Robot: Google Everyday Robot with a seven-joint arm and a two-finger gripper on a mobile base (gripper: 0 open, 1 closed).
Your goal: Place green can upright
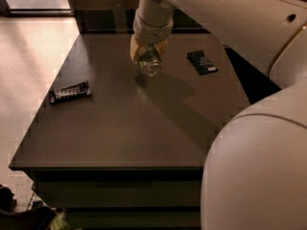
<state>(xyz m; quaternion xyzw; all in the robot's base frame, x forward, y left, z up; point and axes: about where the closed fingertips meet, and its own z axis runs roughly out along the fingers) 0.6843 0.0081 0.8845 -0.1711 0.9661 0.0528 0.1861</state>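
The green can [150, 66] is being pinched in the gripper [148, 55], tilted, its shiny end facing the camera, over the counter [120, 133]. One dark wrapper [202, 62] is lying near the gripper's right in view, and another wrapper [70, 92] is lying well apart on its left.

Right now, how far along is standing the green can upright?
Done: the gripper holds the green can in its jaws above the table, shadow beneath. In hand: can tilted, silver end toward the camera. Left: stand it upright on the table, release.
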